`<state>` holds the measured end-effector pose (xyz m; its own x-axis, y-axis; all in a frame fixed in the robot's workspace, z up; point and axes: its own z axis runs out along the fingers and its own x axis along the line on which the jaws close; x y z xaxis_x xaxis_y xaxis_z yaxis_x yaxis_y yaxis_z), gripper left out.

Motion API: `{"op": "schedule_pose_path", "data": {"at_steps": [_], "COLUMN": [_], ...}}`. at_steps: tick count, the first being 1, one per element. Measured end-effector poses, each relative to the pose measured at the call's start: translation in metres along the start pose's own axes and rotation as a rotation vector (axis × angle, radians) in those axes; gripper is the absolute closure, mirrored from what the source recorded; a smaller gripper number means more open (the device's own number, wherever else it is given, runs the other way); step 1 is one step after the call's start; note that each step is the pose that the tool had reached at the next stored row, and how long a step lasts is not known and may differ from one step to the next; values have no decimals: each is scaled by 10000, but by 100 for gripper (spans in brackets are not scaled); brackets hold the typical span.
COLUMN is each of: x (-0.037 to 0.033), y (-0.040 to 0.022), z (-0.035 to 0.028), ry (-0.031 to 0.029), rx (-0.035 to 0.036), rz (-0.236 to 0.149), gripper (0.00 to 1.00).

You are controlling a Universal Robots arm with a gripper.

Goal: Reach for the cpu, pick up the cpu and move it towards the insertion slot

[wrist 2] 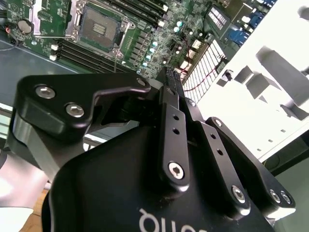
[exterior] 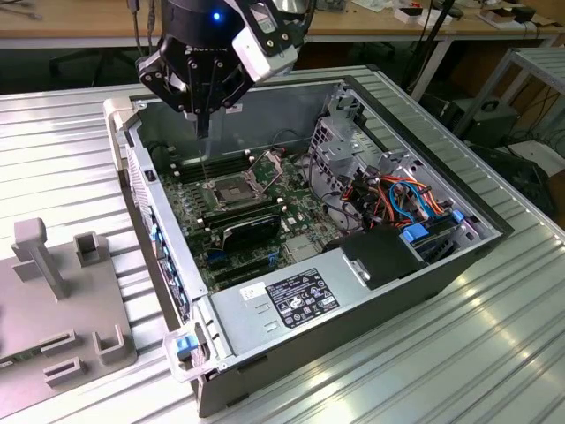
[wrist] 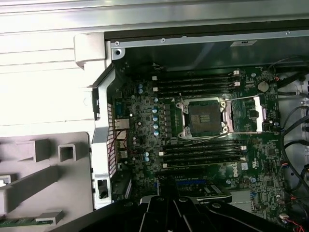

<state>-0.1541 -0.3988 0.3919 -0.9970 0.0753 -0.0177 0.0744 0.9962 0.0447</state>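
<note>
The insertion slot (exterior: 231, 189) is a square socket with a silver frame and a dark centre on the green board inside the open computer case. Its latch plate is swung open to one side. It also shows in the first wrist view as the insertion slot (wrist: 203, 118) and in the second wrist view as the insertion slot (wrist 2: 100, 26). My black gripper (exterior: 205, 132) hangs above the case's far left corner, a little behind and above the slot. Its fingers are drawn together at the tips, as the gripper (wrist 2: 170, 77) and the gripper (wrist: 166, 182) show. The cpu is out of view.
Long black memory slots (wrist: 198, 82) flank the socket. A black finned block (exterior: 252, 230) lies in front of it. A metal drive cage (exterior: 344, 141), coloured cables (exterior: 397, 199) and a power supply (exterior: 291, 300) fill the case's right and near side. A grey fixture (exterior: 62, 291) stands left of the case.
</note>
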Motion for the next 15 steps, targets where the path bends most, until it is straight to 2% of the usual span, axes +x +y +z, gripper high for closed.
{"op": "schedule_pose_path", "data": {"at_steps": [15], "x": [114], "y": [-9], "z": [1], "ry": [9], "rx": [1], "rz": [1], "gripper": [89]}}
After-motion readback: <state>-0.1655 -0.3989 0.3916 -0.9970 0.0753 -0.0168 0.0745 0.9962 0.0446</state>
